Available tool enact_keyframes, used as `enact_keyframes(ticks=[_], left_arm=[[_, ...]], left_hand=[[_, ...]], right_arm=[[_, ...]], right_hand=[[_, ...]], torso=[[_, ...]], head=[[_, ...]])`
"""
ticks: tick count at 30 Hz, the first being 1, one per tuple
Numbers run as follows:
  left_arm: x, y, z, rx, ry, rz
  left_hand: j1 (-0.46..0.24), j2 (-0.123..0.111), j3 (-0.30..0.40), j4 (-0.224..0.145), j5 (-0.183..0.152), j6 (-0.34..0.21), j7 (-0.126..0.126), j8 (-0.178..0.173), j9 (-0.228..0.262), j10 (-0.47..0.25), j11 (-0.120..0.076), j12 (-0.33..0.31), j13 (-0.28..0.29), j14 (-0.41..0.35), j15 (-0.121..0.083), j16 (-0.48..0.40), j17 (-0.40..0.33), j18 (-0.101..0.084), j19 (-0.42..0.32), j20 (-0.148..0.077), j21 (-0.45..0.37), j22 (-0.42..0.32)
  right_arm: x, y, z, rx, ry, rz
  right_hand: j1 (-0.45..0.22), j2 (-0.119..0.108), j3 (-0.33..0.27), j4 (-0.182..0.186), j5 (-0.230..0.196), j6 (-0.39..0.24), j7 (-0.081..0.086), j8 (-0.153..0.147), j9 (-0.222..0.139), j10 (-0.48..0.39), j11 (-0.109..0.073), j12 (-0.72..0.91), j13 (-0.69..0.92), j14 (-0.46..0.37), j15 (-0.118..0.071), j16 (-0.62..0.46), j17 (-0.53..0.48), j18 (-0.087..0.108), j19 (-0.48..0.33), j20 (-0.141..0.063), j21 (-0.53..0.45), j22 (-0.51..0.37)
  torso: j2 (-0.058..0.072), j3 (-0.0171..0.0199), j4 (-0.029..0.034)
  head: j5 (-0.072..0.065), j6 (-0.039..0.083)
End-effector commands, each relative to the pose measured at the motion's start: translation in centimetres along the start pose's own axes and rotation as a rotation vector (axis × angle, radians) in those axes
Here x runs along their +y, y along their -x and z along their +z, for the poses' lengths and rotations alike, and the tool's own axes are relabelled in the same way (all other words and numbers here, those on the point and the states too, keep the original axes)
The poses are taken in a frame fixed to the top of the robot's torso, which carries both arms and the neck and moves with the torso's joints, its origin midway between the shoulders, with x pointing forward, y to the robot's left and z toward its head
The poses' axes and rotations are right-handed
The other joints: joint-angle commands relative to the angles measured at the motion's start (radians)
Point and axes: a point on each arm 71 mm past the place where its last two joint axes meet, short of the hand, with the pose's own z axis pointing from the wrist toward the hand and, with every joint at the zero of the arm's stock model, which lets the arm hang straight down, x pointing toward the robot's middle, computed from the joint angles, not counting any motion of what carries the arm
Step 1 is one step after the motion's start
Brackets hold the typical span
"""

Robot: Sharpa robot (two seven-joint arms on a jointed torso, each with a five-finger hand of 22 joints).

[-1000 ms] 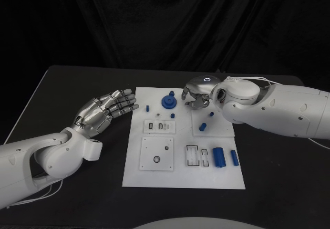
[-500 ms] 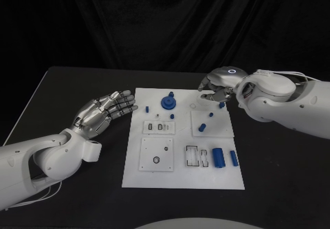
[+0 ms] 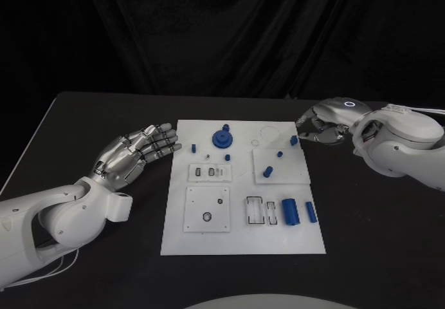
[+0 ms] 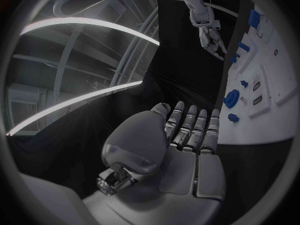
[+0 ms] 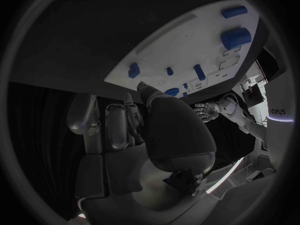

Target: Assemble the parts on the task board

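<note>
The white task board [image 3: 209,239] lies in the middle of the black table, also seen as the board [image 4: 275,105] and the board [image 5: 181,45]. On it stand a blue round part [image 3: 222,138], several small blue pegs such as one peg [image 3: 268,171] and another peg [image 3: 294,140], and two blue cylinders [image 3: 290,211] lying near its right edge. My left hand [image 3: 139,152] hovers flat beside the board's left edge, fingers spread, holding nothing. My right hand [image 3: 323,126] hangs just off the board's far right corner, fingers loosely bent, nothing seen in them.
Bare black table surrounds the board on all sides. White inset plates with slots [image 3: 212,170] and a hole [image 3: 208,216] sit in the board's left half. A faint ring [image 3: 270,133] marks the board's far edge.
My right hand has moved from above the board's far middle out to the right, past the board's corner. A blue peg now shows near that corner. The left hand stays put.
</note>
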Motion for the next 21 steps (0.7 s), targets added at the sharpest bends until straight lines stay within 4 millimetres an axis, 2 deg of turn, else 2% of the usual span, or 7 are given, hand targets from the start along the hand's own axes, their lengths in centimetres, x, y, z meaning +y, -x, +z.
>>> enact_keyframes(ticks=[1, 5, 9, 13, 21], left_arm=[[0.0, -0.2, 0.0, 0.013, -0.008, -0.015], [0.1, -0.2, 0.0, 0.013, -0.007, -0.015], [0.1, -0.1, 0.0, 0.012, -0.007, -0.015], [0.1, -0.1, -0.1, 0.011, -0.006, -0.015], [0.2, 0.0, -0.2, 0.009, -0.003, -0.016]], left_hand=[[-0.007, 0.0, 0.005, 0.0, 0.006, -0.002, 0.007, 0.003, -0.002, -0.002, 0.008, 0.004, 0.001, -0.003, 0.006, 0.004, 0.001, -0.009, 0.005, 0.002, 0.004, -0.002], [-0.008, -0.001, 0.006, 0.0, 0.006, -0.002, 0.007, 0.003, -0.002, -0.002, 0.009, 0.004, 0.001, -0.002, 0.007, 0.005, 0.001, -0.009, 0.004, 0.002, 0.004, -0.002], [-0.008, -0.001, 0.006, 0.0, 0.006, -0.002, 0.007, 0.003, -0.002, -0.002, 0.009, 0.004, 0.001, -0.002, 0.007, 0.005, 0.001, -0.009, 0.004, 0.002, 0.004, -0.002], [-0.008, -0.001, 0.006, 0.0, 0.006, -0.002, 0.007, 0.003, -0.002, -0.002, 0.009, 0.004, 0.001, -0.002, 0.007, 0.005, 0.001, -0.009, 0.004, 0.002, 0.004, -0.002], [-0.009, -0.001, 0.009, 0.0, 0.006, -0.002, 0.008, 0.003, -0.002, -0.002, 0.01, 0.005, 0.001, -0.002, 0.007, 0.006, 0.001, -0.009, 0.005, 0.002, 0.004, -0.002]], right_arm=[[-0.8, -0.2, -0.5, -0.03, -0.041, 0.006], [-1.4, -0.6, -0.9, -0.019, -0.06, 0.006], [-1.7, -1.0, -0.8, -0.004, -0.068, 0.003], [-1.9, -1.5, -0.6, 0.01, -0.071, 0.0], [-1.8, -2.3, -0.1, 0.019, -0.064, -0.002]], right_hand=[[0.0, -0.014, -0.007, 0.014, -0.016, -0.026, -0.004, -0.005, -0.017, -0.004, -0.006, -0.005, 0.032, -0.003, -0.006, -0.006, 0.087, 0.011, -0.001, -0.007, -0.007, 0.113], [-0.005, -0.016, -0.015, 0.024, -0.033, -0.035, -0.005, -0.003, -0.026, -0.007, -0.006, -0.009, 0.027, -0.004, -0.007, -0.011, 0.084, 0.012, -0.001, -0.009, -0.013, 0.112], [-0.006, -0.019, -0.02, 0.028, -0.042, -0.03, -0.004, 0.0, -0.029, -0.007, -0.006, -0.01, 0.026, -0.004, -0.007, -0.013, 0.082, 0.012, -0.001, -0.009, -0.015, 0.112], [-0.003, -0.022, -0.024, 0.028, -0.051, -0.027, -0.004, 0.002, -0.031, -0.008, -0.006, -0.011, 0.024, -0.006, -0.007, -0.018, 0.079, 0.012, -0.001, -0.01, -0.018, 0.112], [0.004, -0.024, -0.028, 0.029, -0.055, -0.011, -0.004, 0.008, -0.031, -0.005, -0.006, -0.01, 0.025, -0.009, -0.008, -0.026, 0.073, 0.013, -0.003, -0.01, -0.026, 0.11]], torso=[[0.002, 0.0017, 0.0019], [0.002, 0.0021, 0.006], [0.003, 0.0023, 0.0039], [0.003, 0.0024, -0.0022], [0.003, 0.003, -0.0021]], head=[[-0.007, 0.001], [-0.014, 0.001], [-0.013, -0.001], [-0.009, 0.0], [-0.01, 0.0]])
